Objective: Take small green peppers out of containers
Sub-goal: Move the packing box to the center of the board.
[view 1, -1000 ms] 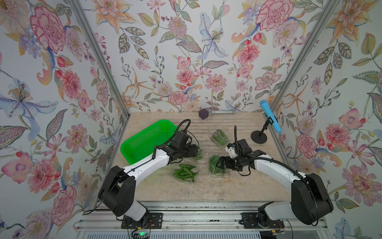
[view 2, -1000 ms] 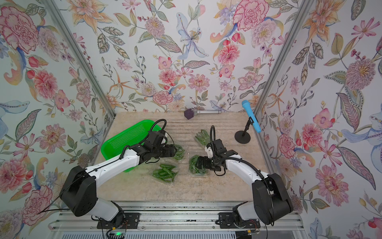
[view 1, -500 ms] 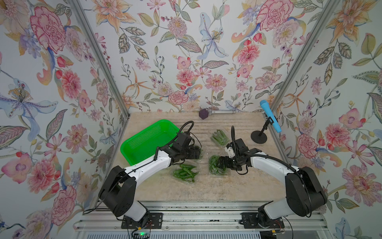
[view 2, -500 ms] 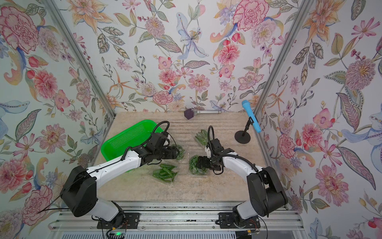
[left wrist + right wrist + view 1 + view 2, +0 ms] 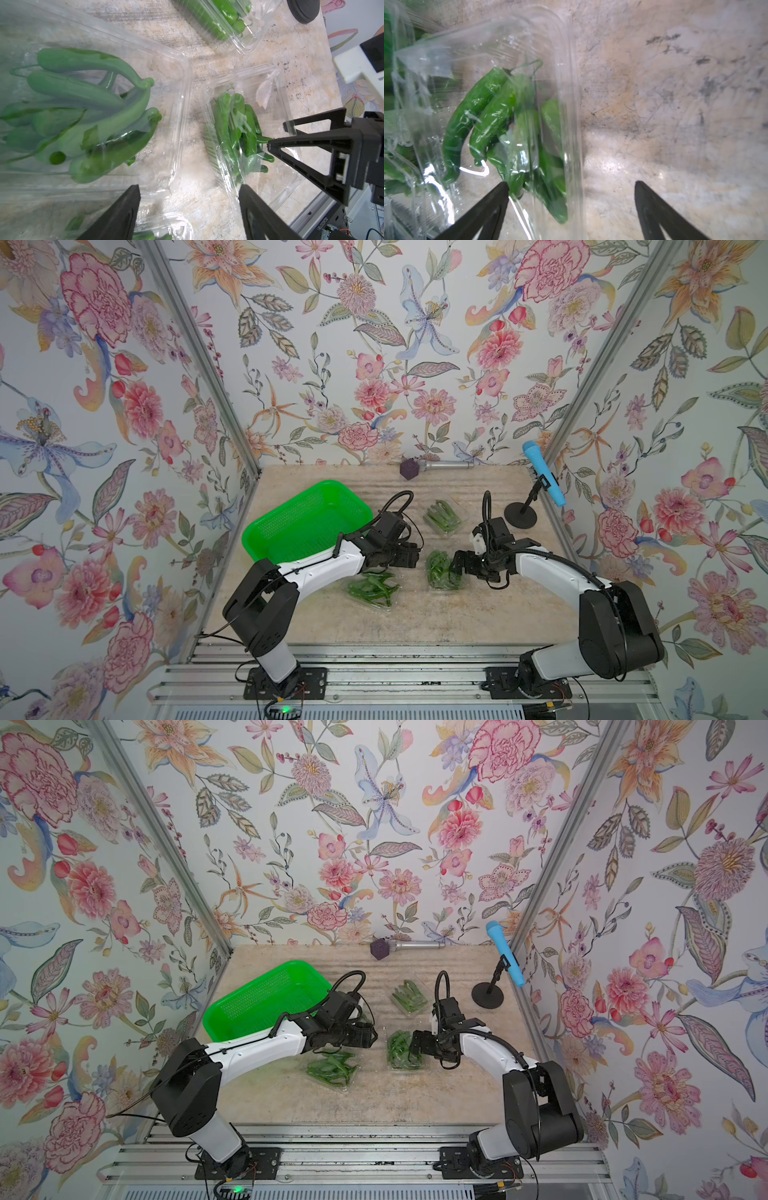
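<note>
Low in the centre of both top views the nearest clamshell (image 5: 372,593), packed with small green peppers (image 5: 370,588), lies on the table (image 5: 332,626). Just above it the left gripper (image 5: 409,558) hangs with jaws apart and empty (its wrist view shows a fourth clamshell (image 5: 176,99) of peppers just beyond the fingers), while the right gripper (image 5: 457,566), jaws wide, straddles the rim of a second clamshell (image 5: 442,572). Farther up stand a third clamshell (image 5: 444,516), the green basket (image 5: 307,518) and a blue microphone (image 5: 544,475).

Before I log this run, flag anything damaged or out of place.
The clear box by the right gripper looks damaged: its thin cover is torn and crumpled over the peppers.
</note>
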Motion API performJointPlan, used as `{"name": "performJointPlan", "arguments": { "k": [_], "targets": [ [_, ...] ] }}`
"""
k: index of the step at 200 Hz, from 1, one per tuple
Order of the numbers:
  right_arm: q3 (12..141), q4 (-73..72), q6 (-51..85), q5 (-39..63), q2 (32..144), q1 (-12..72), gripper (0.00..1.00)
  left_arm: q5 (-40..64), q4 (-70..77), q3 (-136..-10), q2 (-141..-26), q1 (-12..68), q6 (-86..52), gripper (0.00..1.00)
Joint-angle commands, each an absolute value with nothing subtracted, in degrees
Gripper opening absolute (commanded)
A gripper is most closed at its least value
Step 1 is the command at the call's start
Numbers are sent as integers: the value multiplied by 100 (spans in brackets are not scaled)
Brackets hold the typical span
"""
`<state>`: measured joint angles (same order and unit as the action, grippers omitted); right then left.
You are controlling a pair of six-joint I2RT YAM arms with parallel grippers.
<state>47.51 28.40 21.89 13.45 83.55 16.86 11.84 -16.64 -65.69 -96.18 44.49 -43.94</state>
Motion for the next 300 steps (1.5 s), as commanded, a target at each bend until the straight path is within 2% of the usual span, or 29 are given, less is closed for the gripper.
{"name": "performJointPlan", "arguments": {
  "k": [1, 33, 114, 176, 300],
  "targets": [
    [4478, 3394, 2013, 783, 8380, 1486, 96, 1230, -1726, -6798, -9720, 4600, -4283, 78],
    [4421, 3464, 1921, 713, 8313, 1184, 96, 1287, -1688, -6915, -9827, 4672, -4280, 78],
    [4771, 3463, 1740, 1491, 8027, 967, 100, 1916, -703, -6928, -10298, 4764, -4565, 74],
    [4883, 3498, 1784, 1234, 8203, 824, 99, 1907, -773, -7229, -10720, 4766, -4574, 64],
    [4854, 3333, 1845, 1812, 7816, 589, 99, 2065, -246, -7181, -11182, 4772, -5011, 50]
  ]
}}
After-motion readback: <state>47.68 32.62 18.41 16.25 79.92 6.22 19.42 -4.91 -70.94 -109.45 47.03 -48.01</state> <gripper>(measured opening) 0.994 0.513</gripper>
